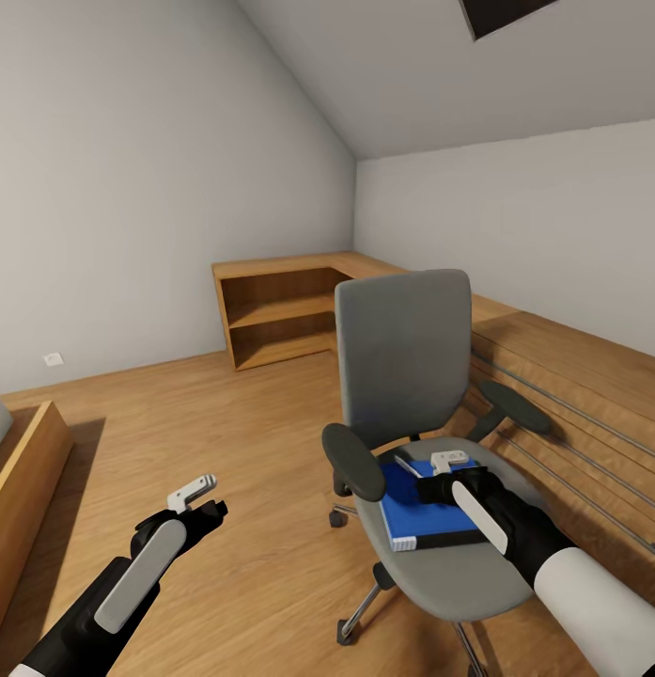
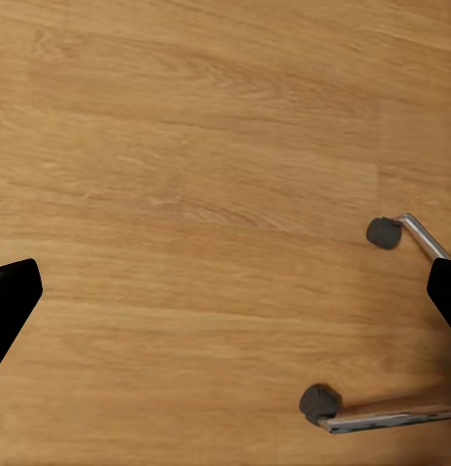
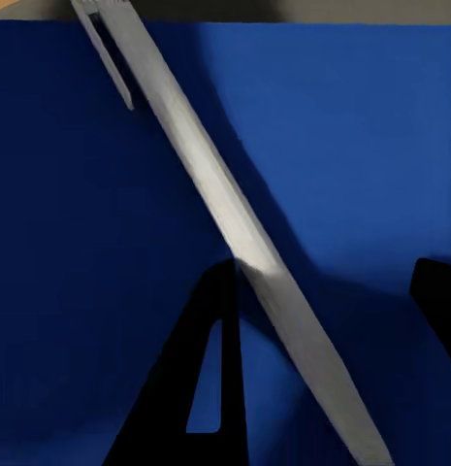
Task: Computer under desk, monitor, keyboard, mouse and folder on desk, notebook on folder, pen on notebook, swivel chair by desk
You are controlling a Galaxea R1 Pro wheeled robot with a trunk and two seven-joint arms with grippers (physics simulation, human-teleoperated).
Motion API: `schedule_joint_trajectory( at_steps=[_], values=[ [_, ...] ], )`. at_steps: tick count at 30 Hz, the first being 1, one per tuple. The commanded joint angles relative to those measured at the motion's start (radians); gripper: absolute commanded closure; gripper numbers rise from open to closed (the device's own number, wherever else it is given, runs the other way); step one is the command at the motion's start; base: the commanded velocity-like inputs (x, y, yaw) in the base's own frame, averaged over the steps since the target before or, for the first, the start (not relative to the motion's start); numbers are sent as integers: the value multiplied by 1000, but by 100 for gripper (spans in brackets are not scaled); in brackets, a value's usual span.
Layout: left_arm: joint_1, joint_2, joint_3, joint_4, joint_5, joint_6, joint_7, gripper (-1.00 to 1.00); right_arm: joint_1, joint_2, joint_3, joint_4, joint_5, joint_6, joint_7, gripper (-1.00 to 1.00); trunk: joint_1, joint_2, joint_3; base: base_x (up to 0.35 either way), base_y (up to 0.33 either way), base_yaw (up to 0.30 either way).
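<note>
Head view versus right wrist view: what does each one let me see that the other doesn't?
The head view alone takes in the room: the swivel chair, the wooden shelf by the wall, the floor and the left hand. The right wrist view alone gives a close look at a silver pen lying slantwise on the blue cover, between that hand's dark fingers. Both share the blue book on the chair seat, with the right hand just above it.
</note>
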Motion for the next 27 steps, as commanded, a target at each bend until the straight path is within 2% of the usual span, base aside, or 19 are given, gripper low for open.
schedule_joint_trajectory(
  at_steps=[1,27],
  values=[
    [-1,1,-2,-1,5,2,7,-100,0,-1,6,4,-36,0,-9,100,0,0,-1,0,0,0],
    [-1,-1,-10,0,5,2,7,-100,0,3,11,1,-37,0,-9,100,0,0,-1,0,0,0]
  ],
)
